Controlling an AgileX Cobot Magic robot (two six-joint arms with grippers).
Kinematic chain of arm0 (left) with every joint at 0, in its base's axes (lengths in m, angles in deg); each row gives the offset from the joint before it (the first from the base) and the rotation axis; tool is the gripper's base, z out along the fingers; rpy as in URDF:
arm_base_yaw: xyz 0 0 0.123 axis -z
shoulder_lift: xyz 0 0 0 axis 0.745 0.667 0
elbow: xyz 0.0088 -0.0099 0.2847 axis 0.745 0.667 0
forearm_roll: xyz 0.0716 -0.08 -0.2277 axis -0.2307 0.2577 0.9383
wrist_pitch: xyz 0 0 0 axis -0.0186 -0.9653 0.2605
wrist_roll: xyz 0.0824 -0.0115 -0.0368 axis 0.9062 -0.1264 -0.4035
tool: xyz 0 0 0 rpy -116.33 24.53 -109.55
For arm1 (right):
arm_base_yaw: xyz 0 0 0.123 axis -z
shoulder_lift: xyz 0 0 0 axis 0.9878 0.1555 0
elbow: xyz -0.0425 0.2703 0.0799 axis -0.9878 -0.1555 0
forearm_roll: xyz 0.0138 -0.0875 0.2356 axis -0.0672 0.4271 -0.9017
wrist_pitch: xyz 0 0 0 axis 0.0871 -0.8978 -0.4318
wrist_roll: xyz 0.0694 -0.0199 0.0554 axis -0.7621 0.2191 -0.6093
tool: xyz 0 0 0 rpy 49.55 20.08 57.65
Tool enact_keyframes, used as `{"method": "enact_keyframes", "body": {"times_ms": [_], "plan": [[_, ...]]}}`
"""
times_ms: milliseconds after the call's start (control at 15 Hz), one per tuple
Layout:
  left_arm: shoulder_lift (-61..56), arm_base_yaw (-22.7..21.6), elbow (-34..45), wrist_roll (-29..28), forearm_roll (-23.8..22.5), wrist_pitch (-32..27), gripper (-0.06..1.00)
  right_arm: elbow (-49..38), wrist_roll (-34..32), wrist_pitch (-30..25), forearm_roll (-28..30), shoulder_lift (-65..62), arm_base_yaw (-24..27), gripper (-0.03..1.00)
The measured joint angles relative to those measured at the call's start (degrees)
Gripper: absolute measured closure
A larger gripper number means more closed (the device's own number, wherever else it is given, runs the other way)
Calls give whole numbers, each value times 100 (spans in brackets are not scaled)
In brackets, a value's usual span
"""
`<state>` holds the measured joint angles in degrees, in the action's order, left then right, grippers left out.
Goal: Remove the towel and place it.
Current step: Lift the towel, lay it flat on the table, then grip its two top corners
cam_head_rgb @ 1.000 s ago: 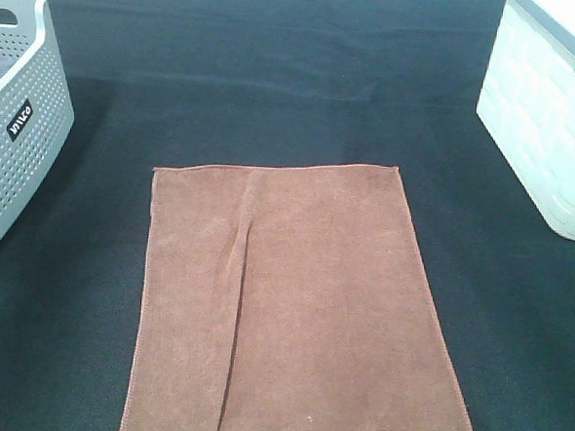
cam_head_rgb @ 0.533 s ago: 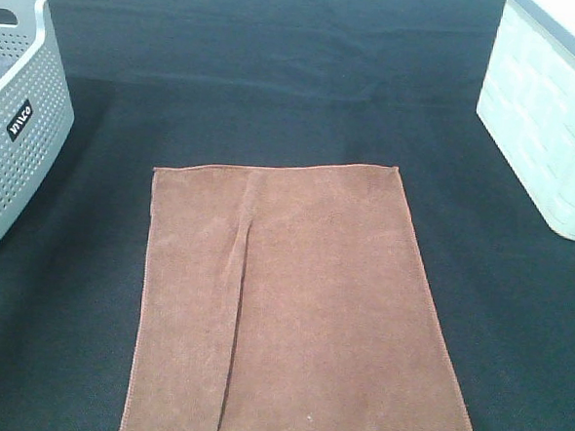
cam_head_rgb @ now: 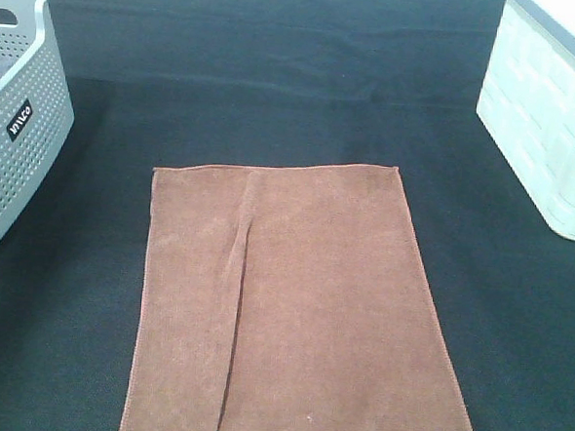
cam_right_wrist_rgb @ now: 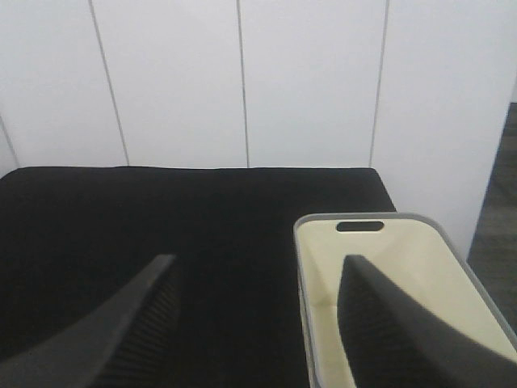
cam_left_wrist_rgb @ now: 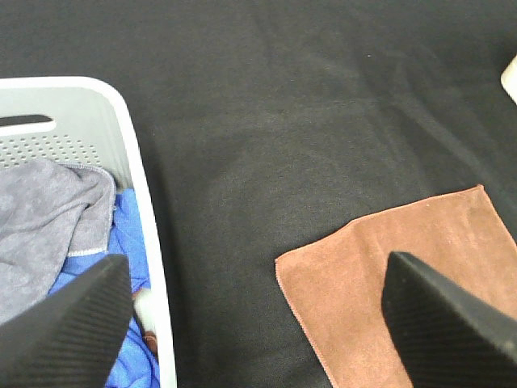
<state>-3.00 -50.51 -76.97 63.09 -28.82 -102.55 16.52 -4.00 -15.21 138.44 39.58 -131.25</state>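
The rust-brown towel (cam_head_rgb: pixel 297 304) lies flat on the black table cloth in the exterior high view, with one long crease down its left part and its near end cut off by the frame. A corner of it shows in the left wrist view (cam_left_wrist_rgb: pixel 412 283). My left gripper (cam_left_wrist_rgb: pixel 258 323) is open and empty, above the cloth between the grey basket and the towel corner. My right gripper (cam_right_wrist_rgb: pixel 258 315) is open and empty, high above the table by the white basket. Neither gripper shows in the exterior high view.
A grey perforated basket (cam_head_rgb: pixel 24 131) stands at the left edge; the left wrist view shows its rim (cam_left_wrist_rgb: pixel 137 186), a grey cloth (cam_left_wrist_rgb: pixel 48 218) and a blue cloth (cam_left_wrist_rgb: pixel 129 242) inside. A white basket (cam_head_rgb: pixel 552 124) stands at the right; its empty cream inside (cam_right_wrist_rgb: pixel 396 283) shows.
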Motion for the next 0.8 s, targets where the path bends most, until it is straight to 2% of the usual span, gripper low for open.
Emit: {"method": "enact_keyframes", "body": {"times_ms": [67,133,267,400,533,667,800], "plan": [[0,0,0,34,0,0,16,991,1123,-286,-802,561,0,44],[0,0,0,34,0,0,16,991,1123,-286,-802,561,0,44],[0,0,0,34,0,0,16,1862,2206,-768,-1163,1461,0,45],[0,0,0,57,-11,-23,16,2320,2710,-796,-1438,2275,206,45],[0,0,0,57,-126,-52,16,2406,3060,-814,-2126,2899,957,45],[0,0,0,63,-189,-57,16,2355,3535,-819,-3340,3346,2143,45],[6,0,0,63,-258,-57,16,2303,3902,-877,-4790,3684,3363,45]]}}
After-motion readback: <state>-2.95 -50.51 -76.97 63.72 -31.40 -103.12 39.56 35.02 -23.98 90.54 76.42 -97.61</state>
